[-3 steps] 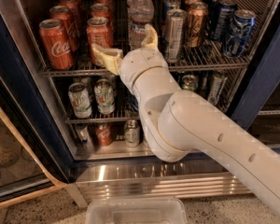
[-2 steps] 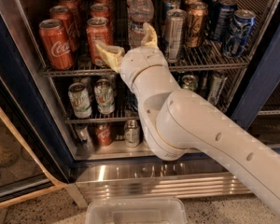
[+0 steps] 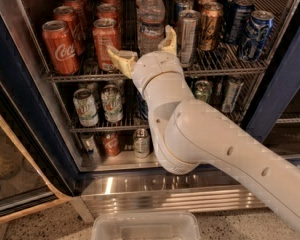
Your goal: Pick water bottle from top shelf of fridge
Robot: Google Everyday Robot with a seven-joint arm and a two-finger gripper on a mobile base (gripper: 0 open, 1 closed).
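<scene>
Camera view: pincer (image 3: 145,49) spread apart at top shelf (image 3: 216,67) edge, flanking water bottle (image 3: 151,20); cans (image 3: 106,37) crowd both sides.

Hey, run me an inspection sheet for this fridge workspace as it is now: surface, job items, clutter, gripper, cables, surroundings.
Surface: top shelf, a wire rack packed with drinks.
Job's things: water bottle upright mid-shelf, white cap on; fridge open towards the arm.
Clutter: red cola cans left of the bottle, tall silver can right of it, blue cans further right; more cans on the lower racks.
Gripper: gripper open at the bottle's lower part, one finger on each side; contact cannot be told.
Cables: nothing seen.
Surroundings: clear plastic bin on the floor below the fridge.
</scene>
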